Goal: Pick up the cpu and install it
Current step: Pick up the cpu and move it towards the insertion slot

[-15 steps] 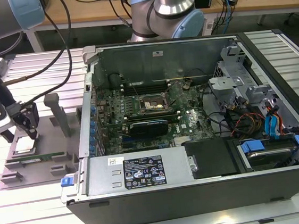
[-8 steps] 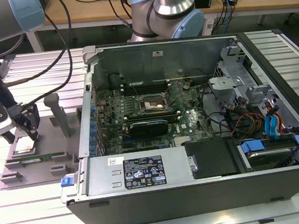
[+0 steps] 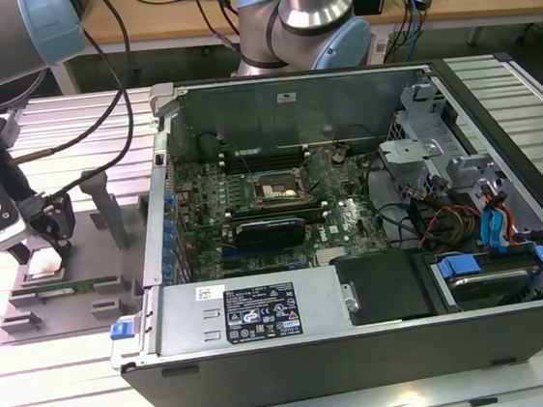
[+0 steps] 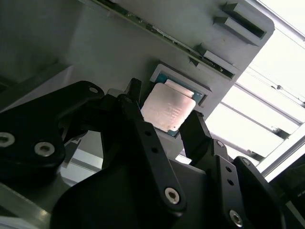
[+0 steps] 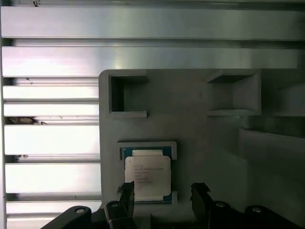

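Nothing held: black jaws spread open astride the small square silvery-topped, green-rimmed cpu (image 5: 147,175) (one tip near its edge, the other apart). Lies flat in a recess of the grey plastic holder (image 5: 209,152) on the slatted metal table (image 3: 38,384), toward the exterior view's left of the open computer case (image 3: 363,335).

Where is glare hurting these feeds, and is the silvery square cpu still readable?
Exterior view: the slatted aluminium table blows out white at that view's lower left. First wrist view: its slats glare, but the silvery, green-rimmed square cpu in the grey fixture is evenly lit. Second wrist view: backlight leaves the black gripper in silhouette.
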You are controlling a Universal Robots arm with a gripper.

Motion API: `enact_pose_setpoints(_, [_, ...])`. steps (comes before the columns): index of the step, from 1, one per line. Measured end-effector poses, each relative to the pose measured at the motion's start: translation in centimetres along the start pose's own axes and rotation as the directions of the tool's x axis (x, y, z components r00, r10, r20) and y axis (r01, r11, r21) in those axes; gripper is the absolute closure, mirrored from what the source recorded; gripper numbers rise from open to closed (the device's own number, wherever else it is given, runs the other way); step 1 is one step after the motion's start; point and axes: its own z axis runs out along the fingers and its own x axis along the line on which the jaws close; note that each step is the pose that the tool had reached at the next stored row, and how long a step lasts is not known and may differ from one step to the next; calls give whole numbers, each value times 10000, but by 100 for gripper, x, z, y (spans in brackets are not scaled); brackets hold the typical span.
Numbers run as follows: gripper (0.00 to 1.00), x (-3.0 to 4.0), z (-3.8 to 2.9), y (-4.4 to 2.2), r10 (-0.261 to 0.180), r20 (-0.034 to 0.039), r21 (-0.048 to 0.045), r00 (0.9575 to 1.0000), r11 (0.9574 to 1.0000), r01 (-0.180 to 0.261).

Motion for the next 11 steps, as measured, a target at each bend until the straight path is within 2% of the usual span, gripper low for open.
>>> enact_pose_setpoints(5, [40,13,51,4,2,-1,1,10000,10000,-2])
enact_pose_setpoints(11, [40,71,115,23,-11,-1,-33,10000,10000,11])
